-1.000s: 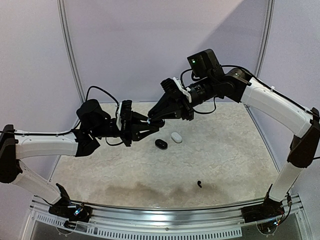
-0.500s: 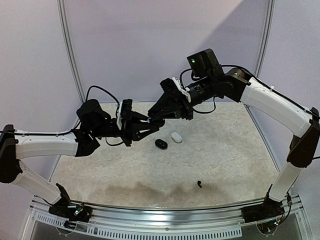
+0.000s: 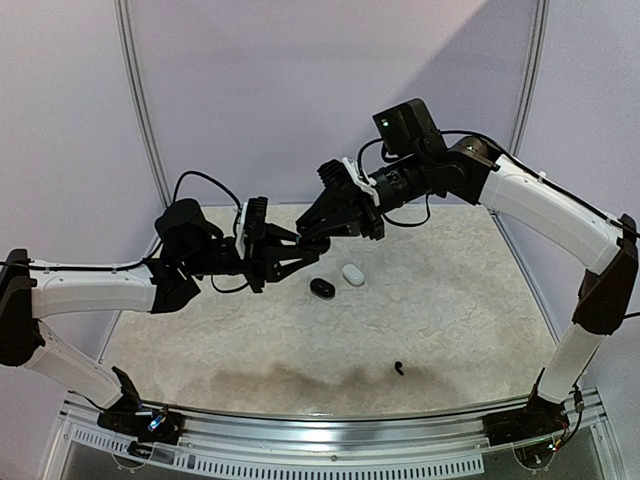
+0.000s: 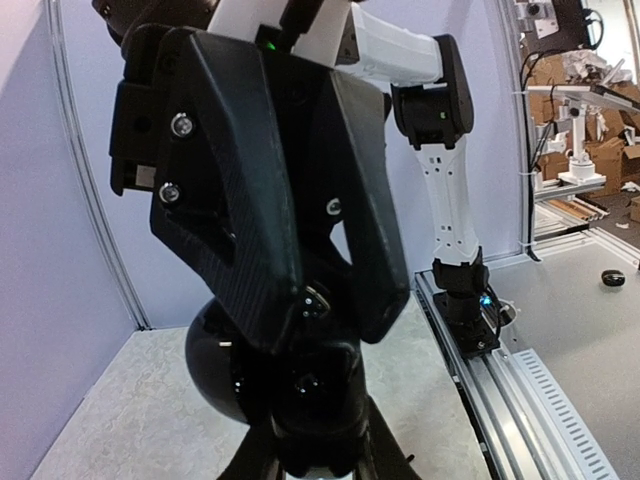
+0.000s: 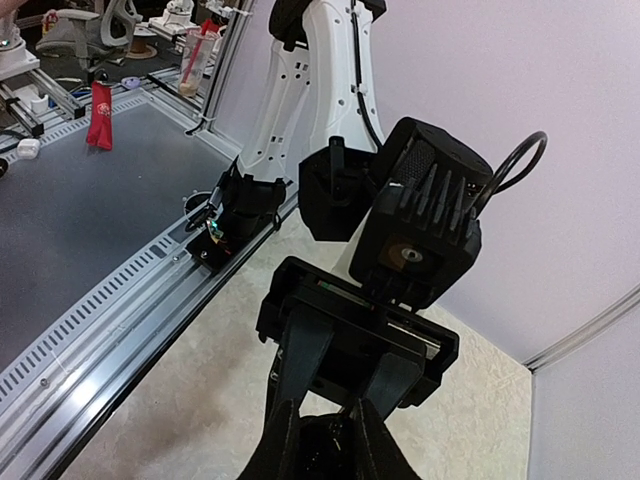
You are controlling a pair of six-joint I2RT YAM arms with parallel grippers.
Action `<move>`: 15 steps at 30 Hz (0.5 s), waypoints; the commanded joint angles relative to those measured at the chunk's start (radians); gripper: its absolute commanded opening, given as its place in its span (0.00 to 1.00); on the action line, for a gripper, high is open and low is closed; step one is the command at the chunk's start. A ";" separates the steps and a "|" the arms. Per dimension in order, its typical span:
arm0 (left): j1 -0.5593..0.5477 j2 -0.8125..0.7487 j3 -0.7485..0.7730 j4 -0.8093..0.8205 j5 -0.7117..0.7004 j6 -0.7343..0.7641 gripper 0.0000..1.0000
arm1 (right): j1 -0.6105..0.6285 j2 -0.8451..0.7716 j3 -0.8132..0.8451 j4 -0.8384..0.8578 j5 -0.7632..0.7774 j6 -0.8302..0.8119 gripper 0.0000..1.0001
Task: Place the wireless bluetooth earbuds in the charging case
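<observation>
Above the table's middle, my left gripper point(image 3: 296, 253) is shut on a black charging case point(image 4: 215, 370) with its round lid hanging open. My right gripper point(image 3: 314, 240) meets it from the right, tips down in the case's mouth. It is shut on a small black earbud point(image 4: 315, 300) with shiny contacts. In the right wrist view my right gripper point(image 5: 335, 432) pinches at a dark mass, and the left gripper's fingers point(image 5: 305, 350) face it. In the left wrist view my left gripper point(image 4: 315, 445) is at the bottom edge. One loose black earbud point(image 3: 399, 369) lies near the front.
A closed black case point(image 3: 321, 288) and a white case point(image 3: 352, 274) lie side by side on the pale mat point(image 3: 460, 300), just below the two grippers. The metal rail point(image 3: 330, 440) runs along the near edge.
The right gripper has crept slightly left, closer onto the held case. The left arm has stayed still, and nothing on the table has moved.
</observation>
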 commanded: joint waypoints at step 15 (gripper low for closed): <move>-0.016 -0.015 0.022 0.073 0.030 0.001 0.00 | -0.035 -0.004 -0.091 0.007 0.096 -0.022 0.15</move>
